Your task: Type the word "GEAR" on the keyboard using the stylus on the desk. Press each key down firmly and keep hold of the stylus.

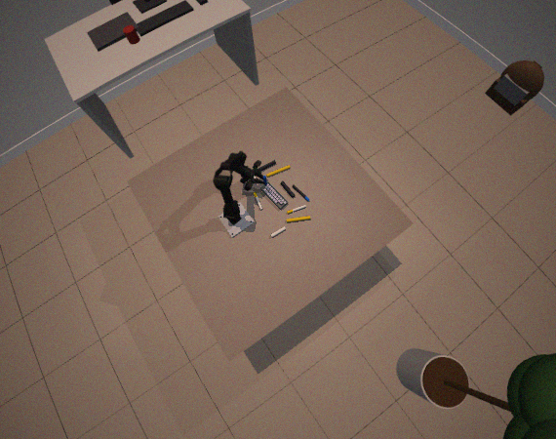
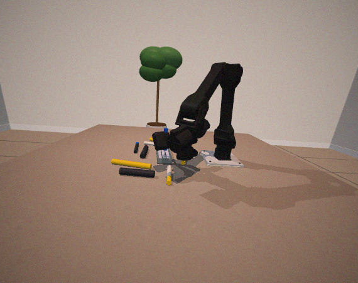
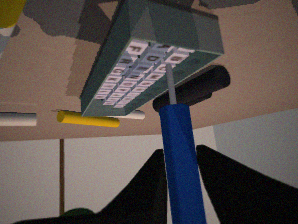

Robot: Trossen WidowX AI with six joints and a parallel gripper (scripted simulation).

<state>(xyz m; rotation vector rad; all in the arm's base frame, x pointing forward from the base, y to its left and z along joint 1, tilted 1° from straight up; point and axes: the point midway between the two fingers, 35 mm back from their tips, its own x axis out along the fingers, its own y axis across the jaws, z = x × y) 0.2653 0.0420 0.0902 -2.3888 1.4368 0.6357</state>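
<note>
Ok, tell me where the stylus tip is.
In the wrist view, the blue stylus rises from the end effector, its grey tip over the keyboard near its right edge, beside a black cylinder.

You're looking at an office-like room: tiled floor (image 1: 424, 161), a desk (image 1: 83, 63) with dark panels, a chair (image 1: 514, 88), and a potted tree (image 2: 160, 64).

The small grey rectangular keyboard (image 1: 275, 195) lies on the broad tan square worktop (image 1: 327, 273). In the top view the black arm's pale square base plate (image 1: 247, 226) sits to its lower left. The end effector (image 3: 176, 165), closed on the blue stylus with a thin grey tip (image 3: 179, 150), hangs over the keyboard's upper-left end. A black cylinder (image 1: 287, 189) lies just right of the keyboard, and a long yellow rod (image 1: 278, 171) lies above it.
</note>
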